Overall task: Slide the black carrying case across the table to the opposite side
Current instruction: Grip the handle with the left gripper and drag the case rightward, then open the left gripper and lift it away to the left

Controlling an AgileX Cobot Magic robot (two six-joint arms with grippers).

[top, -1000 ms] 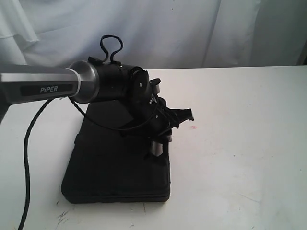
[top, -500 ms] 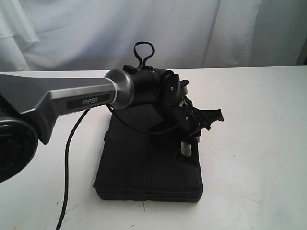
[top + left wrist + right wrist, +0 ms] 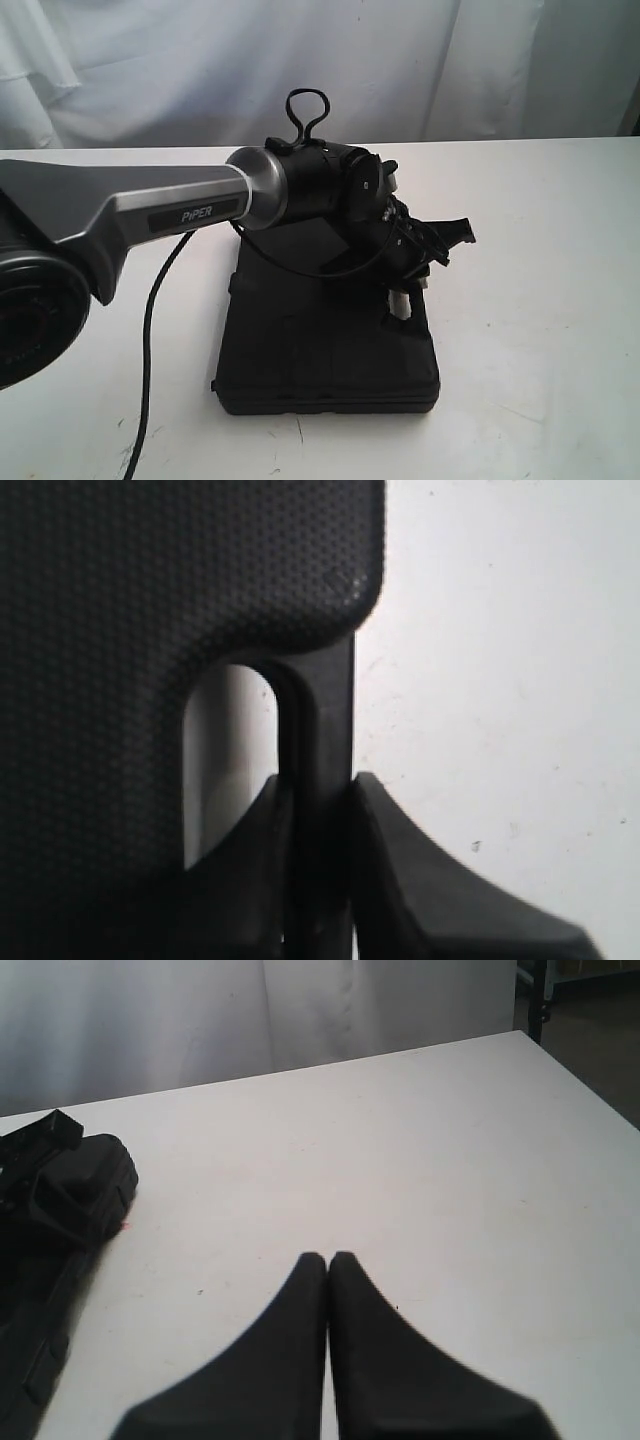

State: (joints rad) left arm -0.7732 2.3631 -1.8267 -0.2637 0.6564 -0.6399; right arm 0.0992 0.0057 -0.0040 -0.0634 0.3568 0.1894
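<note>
Case (image 3: 320, 350) one, table (image 3: 540, 300) one; left hand (image 3: 320, 785), right hand (image 3: 328, 1257)

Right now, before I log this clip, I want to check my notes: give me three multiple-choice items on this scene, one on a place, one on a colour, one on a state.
1. What does the left hand grip?
A. the handle
B. a cup
C. a drawer knob
2. What colour is the case?
A. red
B. black
C. white
3. How is the right hand?
A. wide open
B. shut on a cup
C. shut, empty

Answers: 1 A, its tips sit on either side of the handle bar; 2 B, it is dark against the white table; 3 C, its tips touch with nothing between them.
</note>
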